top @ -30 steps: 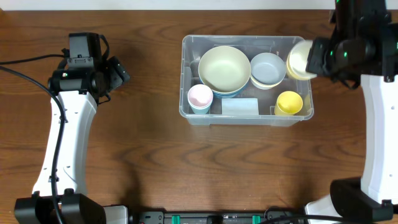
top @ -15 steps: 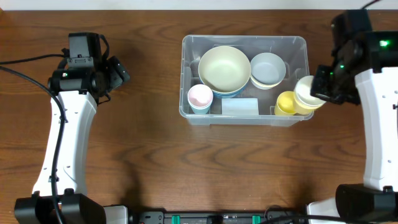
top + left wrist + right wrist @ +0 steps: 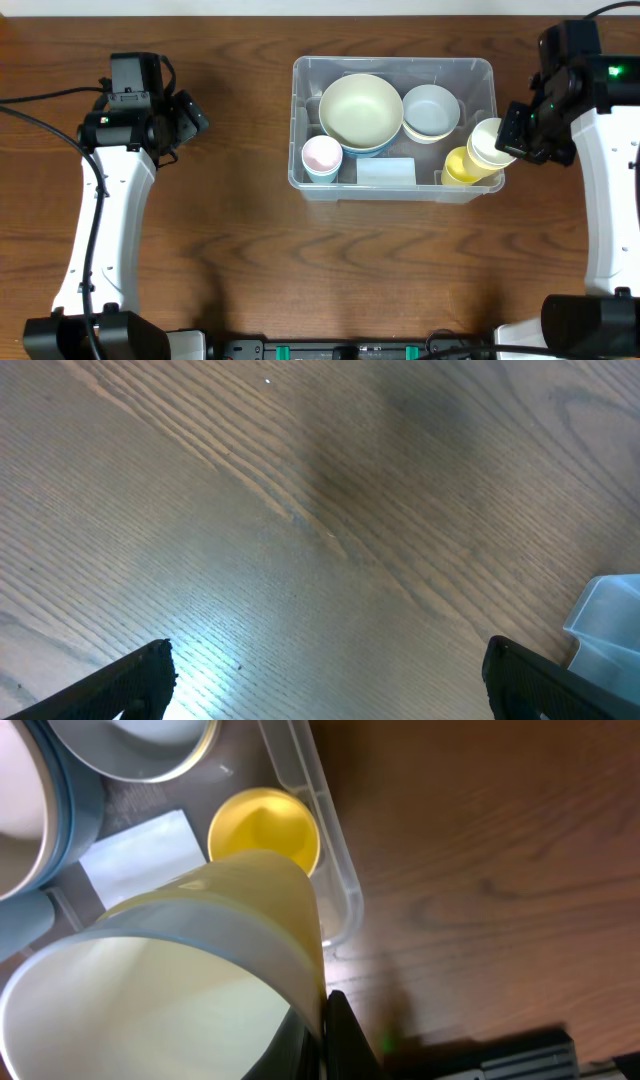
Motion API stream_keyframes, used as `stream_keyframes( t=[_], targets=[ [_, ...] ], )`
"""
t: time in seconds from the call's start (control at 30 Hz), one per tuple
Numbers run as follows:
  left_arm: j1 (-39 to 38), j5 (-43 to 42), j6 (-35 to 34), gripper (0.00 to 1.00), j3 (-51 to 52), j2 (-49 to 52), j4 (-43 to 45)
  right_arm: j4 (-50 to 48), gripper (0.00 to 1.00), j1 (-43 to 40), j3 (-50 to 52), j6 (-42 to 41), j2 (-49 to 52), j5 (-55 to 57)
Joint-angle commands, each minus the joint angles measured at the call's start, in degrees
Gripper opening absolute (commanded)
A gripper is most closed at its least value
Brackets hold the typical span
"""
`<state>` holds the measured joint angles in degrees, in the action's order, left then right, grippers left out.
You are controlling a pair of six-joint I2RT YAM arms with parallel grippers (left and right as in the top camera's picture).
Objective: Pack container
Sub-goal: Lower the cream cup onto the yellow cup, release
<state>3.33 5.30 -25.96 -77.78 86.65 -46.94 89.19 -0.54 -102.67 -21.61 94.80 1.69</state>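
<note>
The container (image 3: 393,62) is a clear bin at the table's middle. It holds a cream bowl (image 3: 361,110) nested in a blue one, a grey-blue bowl (image 3: 431,108), a pink cup (image 3: 322,155), a yellow cup (image 3: 460,165) and a white pad (image 3: 386,172). My right gripper (image 3: 510,135) is shut on the rim of a pale yellow cup (image 3: 489,142), which hangs tilted over the bin's front right corner. In the right wrist view the held cup (image 3: 180,970) fills the lower left, pinched by the gripper (image 3: 325,1020), with the yellow cup (image 3: 265,835) above it. My left gripper (image 3: 185,115) stands open and empty over bare wood far left.
The left wrist view shows wood grain between the open gripper (image 3: 330,680) fingers and a corner of the container (image 3: 605,630) at the right edge. The container wall (image 3: 335,890) runs just right of the yellow cup. Both arm bases stand at the table's front corners.
My right gripper carried the pale yellow cup from the bin's back right corner toward its front right corner, then edged slightly back. The left arm has not moved.
</note>
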Motion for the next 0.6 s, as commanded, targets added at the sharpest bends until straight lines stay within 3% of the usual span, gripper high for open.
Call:
stream_keyframes(
  t=[0.0, 0.57],
  targets=[
    [0.3, 0.3, -0.7, 0.98, -1.2, -0.9, -0.2, -1.4, 0.01, -0.3, 1.5, 0.9, -0.9, -1.3],
    [0.3, 0.3, -0.7, 0.98, -1.2, -0.9, -0.2, -9.7, 0.01, -0.6, 10.6, 1.1, -0.9, -2.3]
  ],
)
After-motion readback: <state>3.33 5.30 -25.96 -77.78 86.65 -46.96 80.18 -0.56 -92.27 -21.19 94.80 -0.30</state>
